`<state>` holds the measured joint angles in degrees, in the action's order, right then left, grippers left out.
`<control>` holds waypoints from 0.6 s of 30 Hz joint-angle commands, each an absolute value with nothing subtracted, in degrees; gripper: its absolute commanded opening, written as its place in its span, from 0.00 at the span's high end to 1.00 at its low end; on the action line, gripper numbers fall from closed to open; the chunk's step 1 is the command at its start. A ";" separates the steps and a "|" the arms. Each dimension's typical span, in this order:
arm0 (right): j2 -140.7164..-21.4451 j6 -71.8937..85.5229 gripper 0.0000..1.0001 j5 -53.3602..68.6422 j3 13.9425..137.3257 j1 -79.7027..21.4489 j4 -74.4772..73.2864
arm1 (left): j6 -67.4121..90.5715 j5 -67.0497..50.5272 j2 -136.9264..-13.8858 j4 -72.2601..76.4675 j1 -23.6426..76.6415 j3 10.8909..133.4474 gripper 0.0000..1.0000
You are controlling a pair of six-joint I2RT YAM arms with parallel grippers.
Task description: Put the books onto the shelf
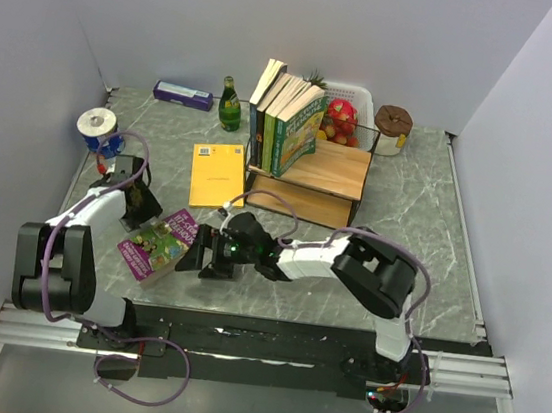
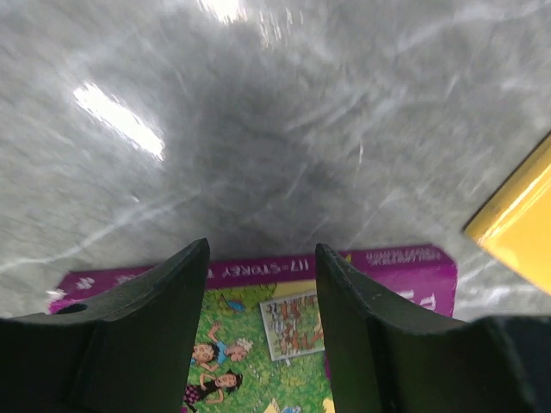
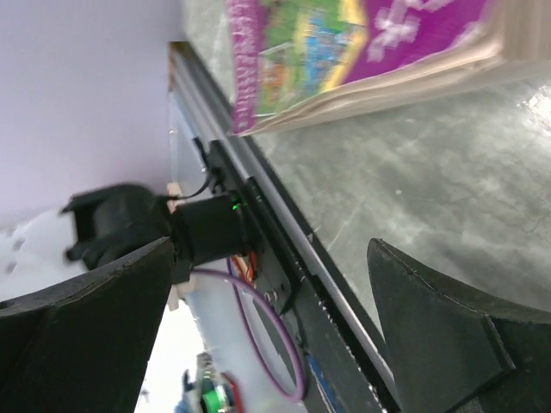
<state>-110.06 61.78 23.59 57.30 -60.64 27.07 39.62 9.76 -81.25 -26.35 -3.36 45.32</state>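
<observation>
A purple cartoon book [image 1: 158,242] lies flat at the near left of the table. My left gripper [image 1: 140,212] hovers at its far left edge. In the left wrist view that gripper [image 2: 261,258] is open, and the book's cover [image 2: 258,331] shows between and below the fingers. My right gripper [image 1: 202,253] stands just right of the book, jaws wide open and empty. The right wrist view has that gripper [image 3: 271,284] well apart from the book [image 3: 362,43]. The shelf [image 1: 331,186] holds several books [image 1: 285,117] upright on its top board. A yellow book [image 1: 217,174] lies flat left of the shelf.
A green bottle [image 1: 230,105] and a purple box [image 1: 183,95] stand at the back. A white basket [image 1: 362,98] with fruit sits behind the shelf, a brown-topped cup [image 1: 392,128] beside it. A tape roll [image 1: 97,124] is at the left wall. The table's front rail [image 3: 284,232] lies near my right gripper.
</observation>
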 commanded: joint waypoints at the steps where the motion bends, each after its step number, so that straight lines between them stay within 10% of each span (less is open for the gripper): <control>1: -113.64 67.76 0.01 21.81 63.71 -61.44 22.16 | 38.59 3.35 -81.47 -26.10 -3.25 44.73 0.43; 18: -119.36 62.50 0.03 17.40 71.28 -61.52 11.78 | 39.81 -13.87 -78.32 -29.71 -0.88 42.36 0.53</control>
